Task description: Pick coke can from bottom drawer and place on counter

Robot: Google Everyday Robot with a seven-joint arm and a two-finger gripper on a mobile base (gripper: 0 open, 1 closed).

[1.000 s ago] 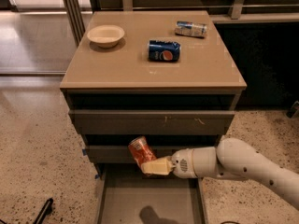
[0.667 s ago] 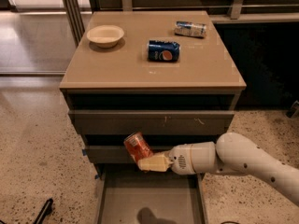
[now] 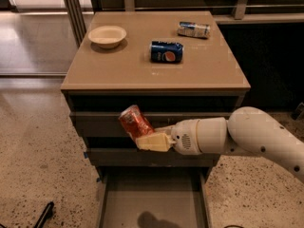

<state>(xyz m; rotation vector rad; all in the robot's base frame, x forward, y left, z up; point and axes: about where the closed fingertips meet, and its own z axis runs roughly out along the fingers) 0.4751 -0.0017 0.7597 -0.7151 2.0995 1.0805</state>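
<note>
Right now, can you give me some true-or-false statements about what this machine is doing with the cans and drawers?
1. The gripper, in front of the drawer fronts, has its jaws shut on the coke can. True.
2. The coke can lies in the bottom drawer. False: it is held tilted above the open drawer.
3. A Pepsi can lies on its side on the counter. True.
4. The bowl holds a can. False: no can is in it.
</note>
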